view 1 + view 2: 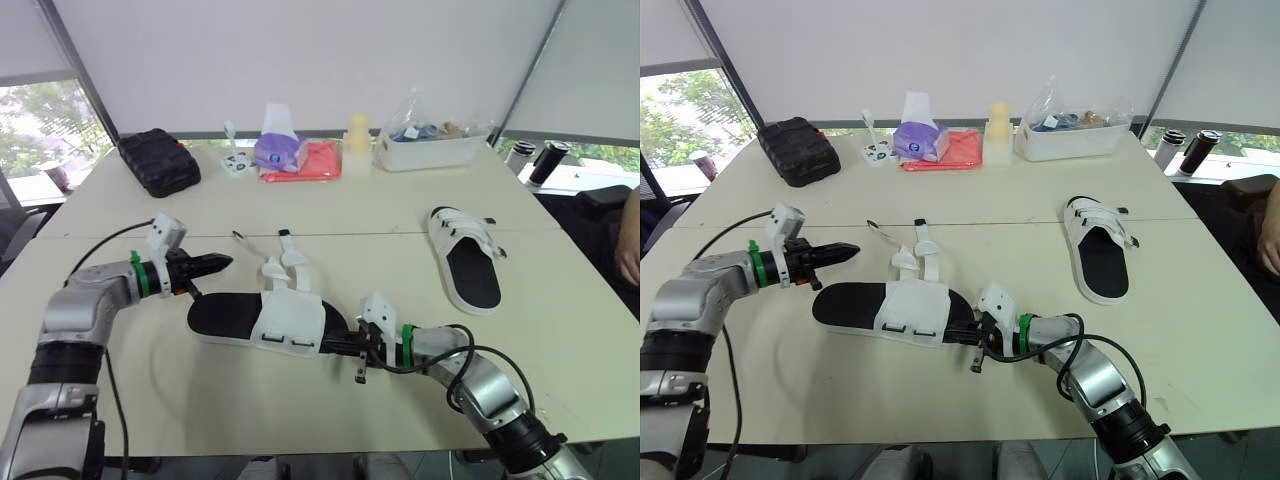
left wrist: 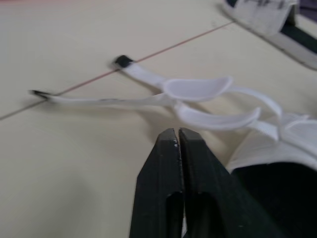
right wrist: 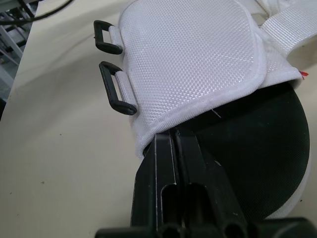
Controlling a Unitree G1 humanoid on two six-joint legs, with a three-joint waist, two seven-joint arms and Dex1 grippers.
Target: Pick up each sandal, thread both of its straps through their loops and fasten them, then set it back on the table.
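- The left tool (image 2: 177, 133) was pressed shut and empty, just beside the near sandal's (image 1: 225, 316) unfastened straps (image 2: 198, 89).
- The right tool (image 3: 172, 141) was shut, with its tips at that sandal's white upper (image 3: 198, 59).
- The sandal lay on the bench (image 1: 150, 395).

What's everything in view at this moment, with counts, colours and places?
Table: one, beige, under everything.
Near sandal: one, white upper, black footbed, front centre; straps unthreaded.
Far sandal: one, white and black, right side.
Case: one, black, far left.
Tissue pack: one, purple, far centre.
Cloth: one, red, beside tissue pack.
Bottle: one, pale yellow, far centre.
Bin: one, white, far right.
Flasks: two, dark, beyond the far right corner.
Person's arm: one, right edge.
Left gripper: one, black fingers together, left of near sandal.
Right gripper: one, black fingers together, at near sandal's upper edge.
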